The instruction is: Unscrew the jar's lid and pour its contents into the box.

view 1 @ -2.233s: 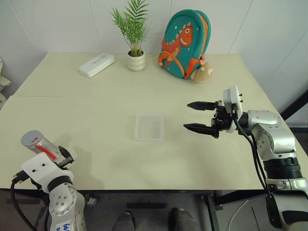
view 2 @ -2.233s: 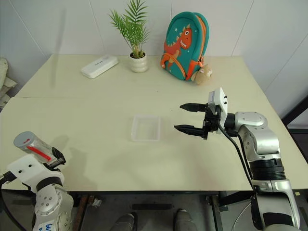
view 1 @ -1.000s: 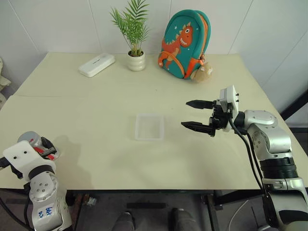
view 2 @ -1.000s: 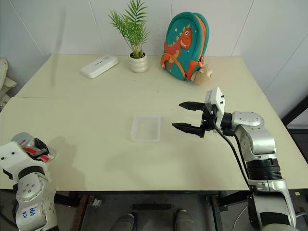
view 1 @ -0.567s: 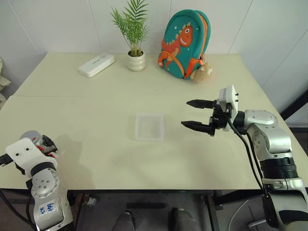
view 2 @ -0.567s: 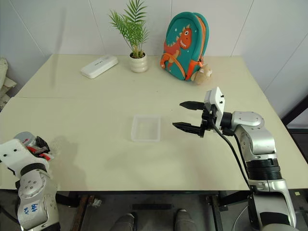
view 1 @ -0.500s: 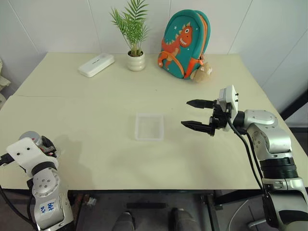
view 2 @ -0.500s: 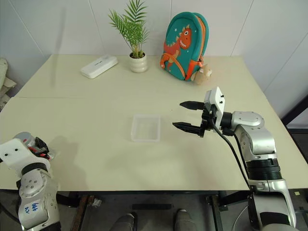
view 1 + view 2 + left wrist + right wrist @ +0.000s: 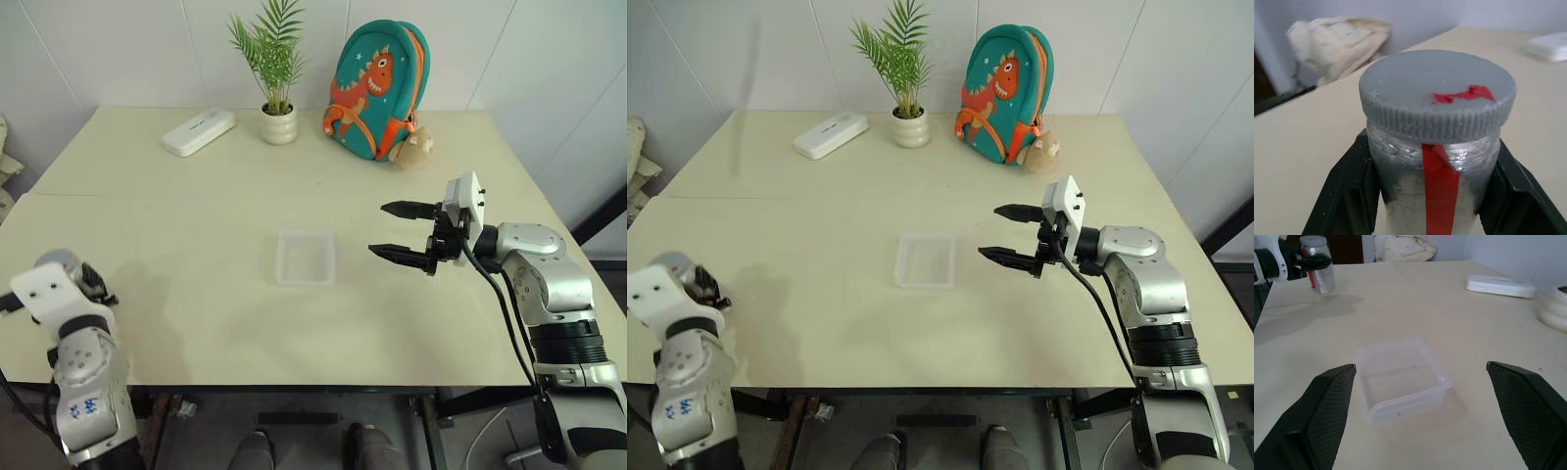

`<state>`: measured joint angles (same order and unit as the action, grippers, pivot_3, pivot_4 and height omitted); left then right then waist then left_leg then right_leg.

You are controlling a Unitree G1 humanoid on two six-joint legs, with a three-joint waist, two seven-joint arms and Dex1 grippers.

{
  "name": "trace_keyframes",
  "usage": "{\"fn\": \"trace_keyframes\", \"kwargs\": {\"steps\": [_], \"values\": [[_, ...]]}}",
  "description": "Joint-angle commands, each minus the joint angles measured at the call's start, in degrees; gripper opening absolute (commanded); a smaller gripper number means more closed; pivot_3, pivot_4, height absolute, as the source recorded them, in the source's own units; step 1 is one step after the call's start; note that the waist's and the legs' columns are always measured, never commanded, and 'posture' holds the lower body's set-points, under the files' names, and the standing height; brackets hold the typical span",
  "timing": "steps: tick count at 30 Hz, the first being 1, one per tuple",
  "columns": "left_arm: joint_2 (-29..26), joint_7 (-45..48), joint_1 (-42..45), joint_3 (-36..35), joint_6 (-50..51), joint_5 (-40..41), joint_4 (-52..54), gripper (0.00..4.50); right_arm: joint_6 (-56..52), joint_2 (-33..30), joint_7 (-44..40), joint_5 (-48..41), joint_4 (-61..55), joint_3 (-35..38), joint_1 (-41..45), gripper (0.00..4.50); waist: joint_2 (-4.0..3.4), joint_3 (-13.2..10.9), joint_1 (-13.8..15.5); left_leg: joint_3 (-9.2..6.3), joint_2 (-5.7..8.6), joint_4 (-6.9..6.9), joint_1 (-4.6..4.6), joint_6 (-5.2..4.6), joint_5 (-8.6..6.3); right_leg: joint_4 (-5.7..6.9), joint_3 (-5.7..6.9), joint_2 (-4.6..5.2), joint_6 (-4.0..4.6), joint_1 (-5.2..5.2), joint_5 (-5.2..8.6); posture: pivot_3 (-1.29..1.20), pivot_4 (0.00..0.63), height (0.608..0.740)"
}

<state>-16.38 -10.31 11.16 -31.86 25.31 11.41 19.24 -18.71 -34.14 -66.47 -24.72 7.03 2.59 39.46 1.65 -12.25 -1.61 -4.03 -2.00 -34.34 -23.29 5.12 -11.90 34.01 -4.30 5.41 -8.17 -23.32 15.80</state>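
Observation:
At the table's near left corner my left gripper [image 9: 86, 286] is shut on the jar [image 9: 1320, 271], a clear cylinder with a red strip, just above the tabletop. In the left wrist view the black fingers [image 9: 1347, 191] press both sides of the jar below its grey ribbed lid [image 9: 1437, 93], which is screwed on. I cannot make out the contents through the wall. The box [image 9: 306, 257], a clear shallow tray, lies at the table's middle. To its right my right gripper [image 9: 378, 229] hovers open and points at it, with nothing between its fingers.
Along the back edge stand a long white case [image 9: 198, 131], a potted plant [image 9: 279, 124] and a teal dinosaur backpack [image 9: 377, 88] with a small plush toy [image 9: 413, 149]. A pale bundle of cloth [image 9: 1337, 39] lies off the table's left side.
My left gripper has shut on the jar and raised it a little near the table's left front corner. The right arm and the box have stayed where they were.

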Motion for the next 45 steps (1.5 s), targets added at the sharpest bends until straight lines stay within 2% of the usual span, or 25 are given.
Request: {"fn": "trace_keyframes", "kwargs": {"steps": [1, 3, 7, 9, 16, 21, 25, 28, 39, 45], "values": [[-5.3, 9.5, 3.5, 1.7, 0.8, 5.3, 0.4, 2.12, 1.0, 0.4, 1.4, -1.4, -3.3, 1.6, 1.3, 4.50, 0.00, 0.0, 0.0, 0.01, 0.00, 0.00, 0.00, 0.00, 0.00, -0.01, -0.01, 0.01, 0.00, 0.01, 0.00, 0.00, 0.150, 0.740], [-7.7, 13.7, 4.9, 2.2, 0.7, 7.6, -0.8, 2.12, 0.7, 0.5, 2.1, -1.7, -4.3, 1.8, 1.2, 4.50, -0.01, 0.0, 0.0, 0.02, 0.00, 0.04, 0.00, 0.00, -0.01, -0.04, -0.01, 0.02, -0.01, 0.01, -0.01, 0.00, 0.150, 0.740], [-17.7, 32.2, 9.7, 7.7, 1.2, 13.2, -5.5, 2.12, -1.7, 1.0, 6.9, -2.7, -11.8, 2.7, -0.5, 4.50, 0.00, 0.0, -0.2, 0.02, -0.04, 0.25, 0.00, 0.03, -0.01, 0.17, 0.00, -0.04, -0.37, -0.22, -0.19, 0.00, 0.150, 0.740], [-20.1, 39.1, 11.8, 10.7, 2.8, 16.4, -6.6, 2.12, -3.8, 1.6, 10.4, -3.5, -15.5, 3.1, -1.2, 4.50, -0.01, 0.0, -0.2, 0.02, -0.05, 0.32, 0.01, 0.07, -0.03, 0.19, 0.00, -0.04, -0.46, -0.24, -0.19, 0.00, 0.150, 0.740], [-22.4, 54.1, 17.9, 19.9, 4.2, 19.7, -10.6, 2.12, -11.2, 3.1, 19.7, -6.3, -26.8, 3.0, -3.9, 4.50, -0.01, 0.0, -0.2, 0.04, -0.05, 0.38, -0.01, 0.01, -0.14, 0.10, 0.00, -0.02, -0.74, -0.21, -0.32, 0.00, 0.150, 0.740], [-22.7, 64.5, 21.4, 27.3, 5.1, 20.0, -12.0, 2.12, -25.2, 5.6, 31.9, -9.2, -35.9, 1.6, -2.4, 4.50, -0.03, 0.0, -0.3, 0.04, -0.06, 0.38, -0.01, 0.01, -0.14, 0.12, -0.01, -0.02, -0.73, -0.24, -0.31, 0.00, 0.150, 0.740], [-20.8, 67.6, 24.1, 29.9, 2.4, 18.4, -15.1, 2.12, -32.5, 9.6, 40.7, -12.6, -41.8, 2.0, -1.7, 4.50, -0.03, 0.0, -0.2, 0.03, -0.08, 0.39, 0.00, 0.00, -0.14, 0.12, 0.00, -0.02, -0.70, -0.25, -0.29, 0.00, 0.150, 0.740], [-20.3, 70.3, 25.7, 31.9, -0.6, 16.4, -18.0, 2.12, -35.8, 12.3, 46.4, -11.7, -44.6, 0.4, -1.4, 4.50, -0.03, 0.0, -0.1, 0.03, -0.08, 0.38, -0.01, -0.01, -0.13, 0.16, 0.00, -0.02, -0.69, -0.26, -0.29, 0.00, 0.150, 0.740], [-17.5, 73.6, 29.3, 33.9, -8.9, 12.2, -23.5, 2.12, -44.2, 15.4, 55.6, -8.9, -47.6, -8.0, 0.6, 4.50, -0.03, 0.0, -0.2, 0.03, -0.08, 0.39, -0.04, -0.05, -0.15, 0.13, 0.00, -0.02, -0.65, -0.29, -0.27, 0.00, 0.150, 0.740], [-15.9, 74.0, 29.6, 33.6, -11.1, 12.1, -24.6, 2.12, -44.7, 19.3, 57.7, -7.9, -46.3, -9.5, 2.3, 4.50, -0.03, 0.0, -0.2, 0.03, -0.08, 0.39, -0.05, -0.06, -0.15, 0.14, 0.00, -0.02, -0.67, -0.29, -0.28, 0.00, 0.150, 0.740]]}}
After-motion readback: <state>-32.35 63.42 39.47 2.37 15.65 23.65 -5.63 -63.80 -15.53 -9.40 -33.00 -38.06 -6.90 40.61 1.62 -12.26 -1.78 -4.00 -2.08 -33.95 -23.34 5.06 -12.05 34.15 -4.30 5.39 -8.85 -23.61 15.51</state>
